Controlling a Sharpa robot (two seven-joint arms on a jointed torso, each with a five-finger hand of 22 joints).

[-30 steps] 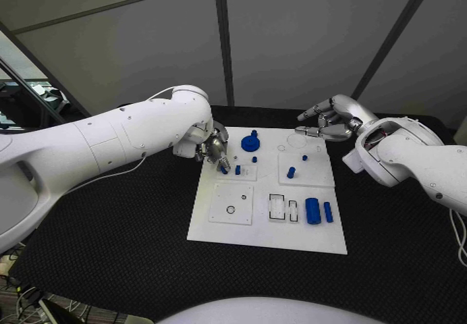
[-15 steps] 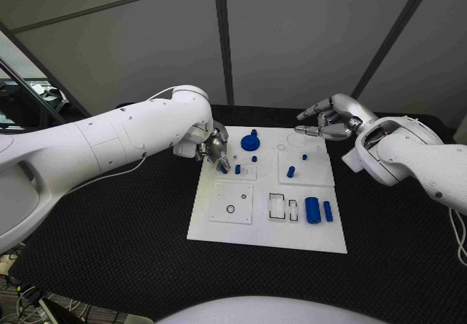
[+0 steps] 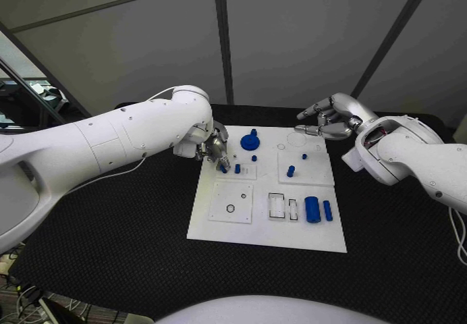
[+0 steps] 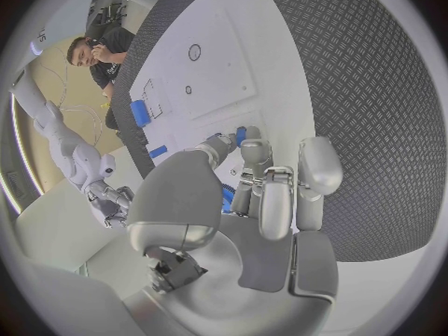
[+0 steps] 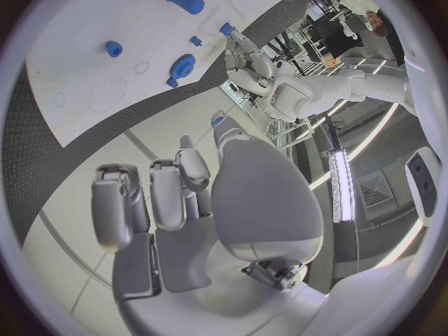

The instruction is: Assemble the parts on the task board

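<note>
The left hand's silver fingers (image 4: 276,194) curl downward together over the left part of the white rectangular task board (image 3: 262,233), their tips closing round a small blue peg (image 3: 223,169); whether they actually clamp it I cannot tell; the silver left hand (image 3: 211,147) hangs just above that spot; a second small blue peg (image 3: 237,169) stands just beside it. The silver right hand (image 3: 328,121) hovers over the black desk (image 3: 117,250) at the board's far right corner, its fingers (image 5: 166,194) slightly curled and apart, holding nothing. Farther out on the board lie a round blue gear-like disc (image 3: 251,142) near the far edge, a blue upright cylinder (image 3: 291,172) in the middle, and a larger blue cylinder (image 3: 312,210) with a slim blue bar (image 3: 328,211) just beside it toward the near right.
</note>
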